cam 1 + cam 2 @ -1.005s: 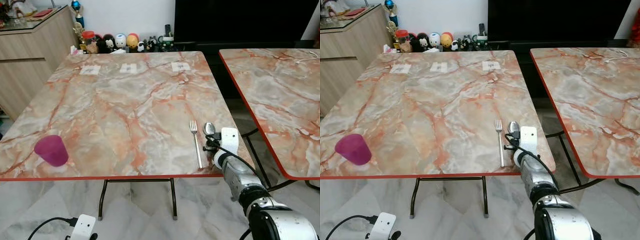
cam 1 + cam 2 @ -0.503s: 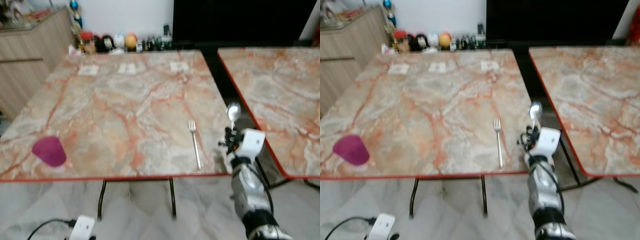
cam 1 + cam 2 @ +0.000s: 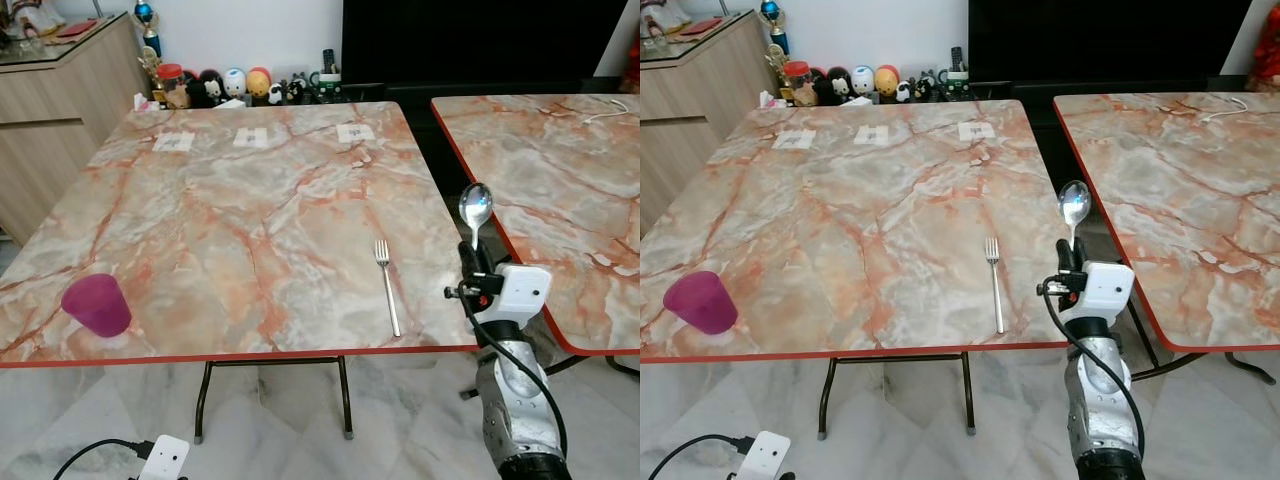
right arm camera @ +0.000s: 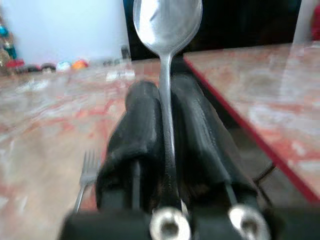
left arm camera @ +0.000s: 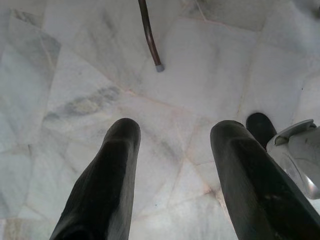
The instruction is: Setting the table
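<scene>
My right gripper (image 3: 474, 262) is shut on a silver spoon (image 3: 474, 209), holding it upright with the bowl on top, just off the near right corner of the marble table (image 3: 200, 200). In the right wrist view the spoon (image 4: 167, 30) stands clamped between the two black fingers (image 4: 135, 125). A silver fork (image 3: 388, 285) lies flat on the table near the front edge, left of the gripper. A purple cup (image 3: 97, 305) stands at the near left corner. My left gripper (image 5: 175, 165) hangs open over the marble floor.
A second marble table (image 3: 560, 170) stands to the right across a narrow gap. Three paper slips (image 3: 257, 138) lie near the first table's far edge. Figurines (image 3: 230, 85) line the back wall, and a wooden cabinet (image 3: 60, 90) stands at the left. A white camera housing and cable (image 3: 160, 462) sit on my left gripper.
My right gripper has lifted the spoon off the table beside the fork and swung it right, past the table's corner, upright. The camera shifted slightly.
</scene>
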### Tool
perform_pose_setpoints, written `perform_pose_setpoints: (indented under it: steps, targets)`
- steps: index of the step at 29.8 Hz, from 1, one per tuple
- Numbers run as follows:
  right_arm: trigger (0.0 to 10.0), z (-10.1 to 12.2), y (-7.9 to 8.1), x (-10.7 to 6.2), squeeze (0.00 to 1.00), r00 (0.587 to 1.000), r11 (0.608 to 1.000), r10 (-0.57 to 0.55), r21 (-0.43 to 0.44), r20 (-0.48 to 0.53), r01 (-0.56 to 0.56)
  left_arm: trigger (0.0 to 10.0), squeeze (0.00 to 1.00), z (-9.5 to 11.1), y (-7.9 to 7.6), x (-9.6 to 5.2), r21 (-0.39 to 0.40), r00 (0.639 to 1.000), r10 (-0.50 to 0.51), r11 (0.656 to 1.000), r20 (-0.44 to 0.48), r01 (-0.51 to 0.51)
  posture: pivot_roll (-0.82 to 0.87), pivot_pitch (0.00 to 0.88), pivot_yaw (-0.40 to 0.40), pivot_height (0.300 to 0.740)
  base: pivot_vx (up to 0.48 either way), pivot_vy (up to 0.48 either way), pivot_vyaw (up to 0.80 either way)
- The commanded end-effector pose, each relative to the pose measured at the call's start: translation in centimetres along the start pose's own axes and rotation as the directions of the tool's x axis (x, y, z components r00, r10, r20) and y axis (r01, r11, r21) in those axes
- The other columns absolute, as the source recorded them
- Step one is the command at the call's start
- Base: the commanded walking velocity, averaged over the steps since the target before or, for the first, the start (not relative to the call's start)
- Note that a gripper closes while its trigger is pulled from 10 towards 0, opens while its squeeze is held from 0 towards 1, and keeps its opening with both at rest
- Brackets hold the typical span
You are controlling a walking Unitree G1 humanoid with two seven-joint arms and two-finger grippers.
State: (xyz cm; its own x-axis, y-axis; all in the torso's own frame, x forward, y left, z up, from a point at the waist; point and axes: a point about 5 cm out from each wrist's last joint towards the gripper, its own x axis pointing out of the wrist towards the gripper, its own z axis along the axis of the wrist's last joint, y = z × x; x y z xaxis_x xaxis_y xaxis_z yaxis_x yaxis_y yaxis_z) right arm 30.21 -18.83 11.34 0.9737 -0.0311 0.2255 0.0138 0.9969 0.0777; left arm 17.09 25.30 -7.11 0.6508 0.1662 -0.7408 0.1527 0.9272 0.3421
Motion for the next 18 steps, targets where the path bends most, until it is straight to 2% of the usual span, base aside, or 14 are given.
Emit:
perform_pose_setpoints:
  steps: [1, 8, 13, 18]
  targets:
    - [10.0, 0.4, -0.3, -0.1, 0.00, 1.000, 1.000, -0.015, -0.011, 0.008, 0.015, 10.0, 0.00, -0.9, 0.5, -0.2, 0.002, 0.999, 0.008, 1.000, -0.036, -0.008, 0.04, 0.000, 0.044, 0.740, 0.000, 0.000, 0.00]
    - [10.0, -0.3, -1.0, -0.7, 0.00, 0.995, 0.995, -0.094, -0.023, -0.032, 0.093, 10.0, 0.00, -1.0, 1.2, -0.3, 0.029, 0.998, 0.024, 0.999, -0.054, -0.022, 0.04, 0.000, 0.063, 0.740, 0.000, 0.000, 0.00]
    - [10.0, 0.1, -0.7, -0.6, 0.00, 0.995, 0.995, -0.093, -0.036, -0.036, 0.092, 10.0, 0.00, -0.8, 1.6, -0.2, 0.071, 0.999, 0.019, 0.997, -0.047, -0.016, 0.03, 0.000, 0.079, 0.740, 0.000, 0.000, 0.00]
    - [10.0, 0.7, 0.1, 0.3, 0.00, 0.996, 0.995, -0.084, -0.047, -0.024, 0.083, 10.0, 0.00, -0.6, 1.8, -0.2, 0.093, 0.999, 0.017, 0.996, -0.046, -0.013, 0.04, 0.000, 0.085, 0.740, 0.000, -0.409, 0.00]
